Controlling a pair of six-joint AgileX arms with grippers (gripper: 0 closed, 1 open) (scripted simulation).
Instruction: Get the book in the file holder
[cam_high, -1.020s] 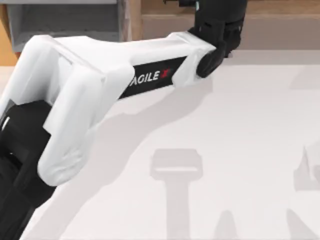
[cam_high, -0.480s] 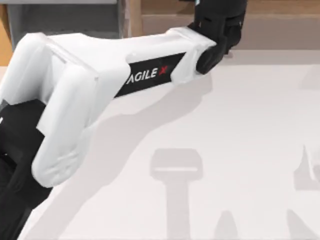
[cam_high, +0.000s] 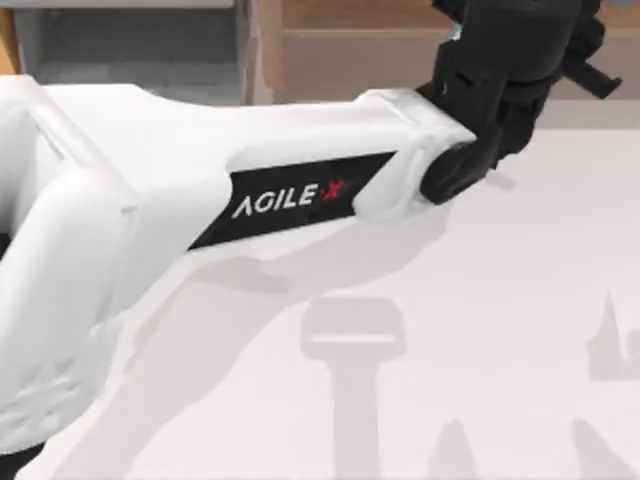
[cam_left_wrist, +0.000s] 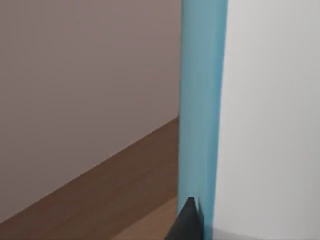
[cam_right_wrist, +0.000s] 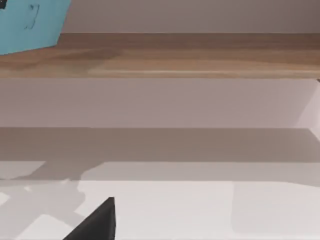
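The left arm (cam_high: 230, 200) reaches from 9 o'clock across the table (cam_high: 500, 330) toward 1 o'clock, its gripper (cam_high: 520, 40) above the shelf (cam_high: 380, 50). It grips the book (cam_left_wrist: 202, 100) edge-on. File holder (cam_high: 130, 45) at 11 o'clock; open tabletop at 5 o'clock.

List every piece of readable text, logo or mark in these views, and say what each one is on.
"AGILE X": white letters with a red X, on the black panel of the left arm, top view.
Small dark mark on the book cover, right wrist view: too small to read.
Nothing else is legible.
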